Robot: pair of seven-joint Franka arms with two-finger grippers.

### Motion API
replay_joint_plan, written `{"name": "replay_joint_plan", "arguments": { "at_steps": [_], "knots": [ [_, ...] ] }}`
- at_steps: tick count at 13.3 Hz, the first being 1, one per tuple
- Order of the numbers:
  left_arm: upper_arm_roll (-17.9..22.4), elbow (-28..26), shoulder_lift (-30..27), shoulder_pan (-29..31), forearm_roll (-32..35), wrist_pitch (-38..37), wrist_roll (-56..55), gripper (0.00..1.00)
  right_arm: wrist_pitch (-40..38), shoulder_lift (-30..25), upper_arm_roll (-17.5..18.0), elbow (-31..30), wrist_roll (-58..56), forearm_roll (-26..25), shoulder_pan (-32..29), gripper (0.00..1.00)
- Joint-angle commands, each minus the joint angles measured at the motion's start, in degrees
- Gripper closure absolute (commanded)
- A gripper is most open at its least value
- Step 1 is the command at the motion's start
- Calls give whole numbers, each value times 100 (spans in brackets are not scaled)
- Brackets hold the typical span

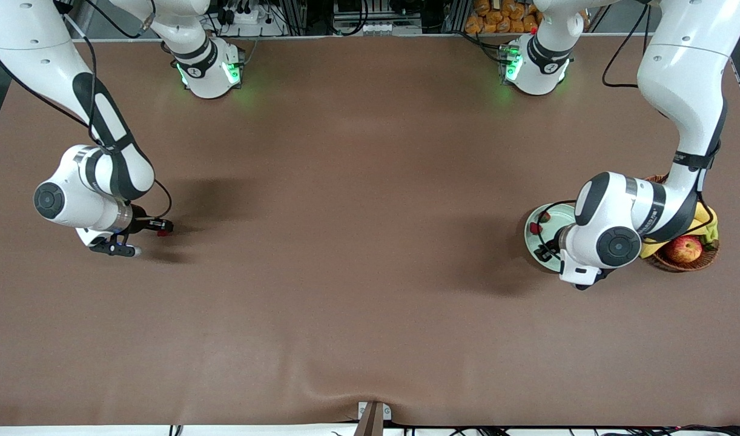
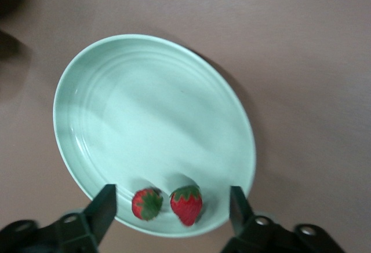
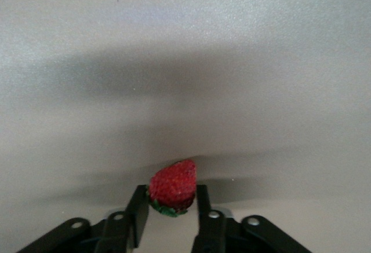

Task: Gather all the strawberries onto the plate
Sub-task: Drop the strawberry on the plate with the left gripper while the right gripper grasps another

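Pale mint-green, the plate (image 2: 151,120) sat near the table's edge at the left arm's end, beside the wicker basket (image 1: 688,257). Two strawberries (image 2: 148,204) (image 2: 186,204) lay inside its rim. The left gripper (image 2: 173,209) hung over them, fingers spread. Near the other end's edge, the right gripper (image 3: 169,206) pinched the third strawberry (image 3: 173,186).

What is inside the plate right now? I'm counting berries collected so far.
Two strawberries lie in the plate near its rim, under the open left gripper. Nothing else shows there.
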Motion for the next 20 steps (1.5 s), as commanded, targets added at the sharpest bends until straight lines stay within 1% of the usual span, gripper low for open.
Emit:
{"name": "replay_joint_plan", "arguments": {
  "at_steps": [1, 4, 6, 7, 10, 12, 13, 14, 15, 16, 17, 19, 20],
  "knots": [
    [-171, -38, -430, -40, 78, -51, -70, 0, -9, 103, 90, 135, 108, -148, -113, 83],
    [-522, 347, -466, -40, -1, -454, -175, 0, -53, 59, 90, 258, 21, -166, -43, 84],
    [-724, 559, -466, -31, -141, -552, -464, 0, -324, 50, 116, 529, -207, -297, 62, 84],
    [-751, 586, -466, -57, -212, -552, -552, 0, -569, 59, 116, 774, -226, -298, 219, 84],
    [-839, 709, -448, -84, -239, -552, -615, 0, -1290, 76, 125, 1451, -147, -245, 965, 84],
    [-857, 762, -387, -92, -282, -552, -623, 0, -1328, 129, 151, 1620, -138, -175, 1527, 84],
    [-866, 770, -378, -136, -352, -543, -623, 0, -1292, 190, 151, 1655, -138, 121, 1861, 85],
    [-866, 771, -369, -145, -440, -517, -623, 0, -1249, 304, 142, 1786, -147, 664, 2204, 85],
    [-875, 779, -326, -171, -598, -500, -641, 0, -1231, 444, 134, 1953, -147, 1061, 2572, 86],
    [-875, 805, -299, -206, -686, -465, -719, 0, -1204, 654, 134, 2189, -95, 1326, 2907, 87],
    [-875, 945, -194, -346, -696, -438, -964, 0, -1135, 978, 134, 2670, 297, 1572, 3276, 87],
    [-866, 1052, -97, -470, -687, -429, -1246, 0, -986, 1235, 134, 3060, 948, 1618, 3804, 87],
    [-866, 1069, -88, -479, -678, -429, -1265, 0, -767, 1332, 134, 3140, 1352, 1627, 4068, 87]
  ]
}}
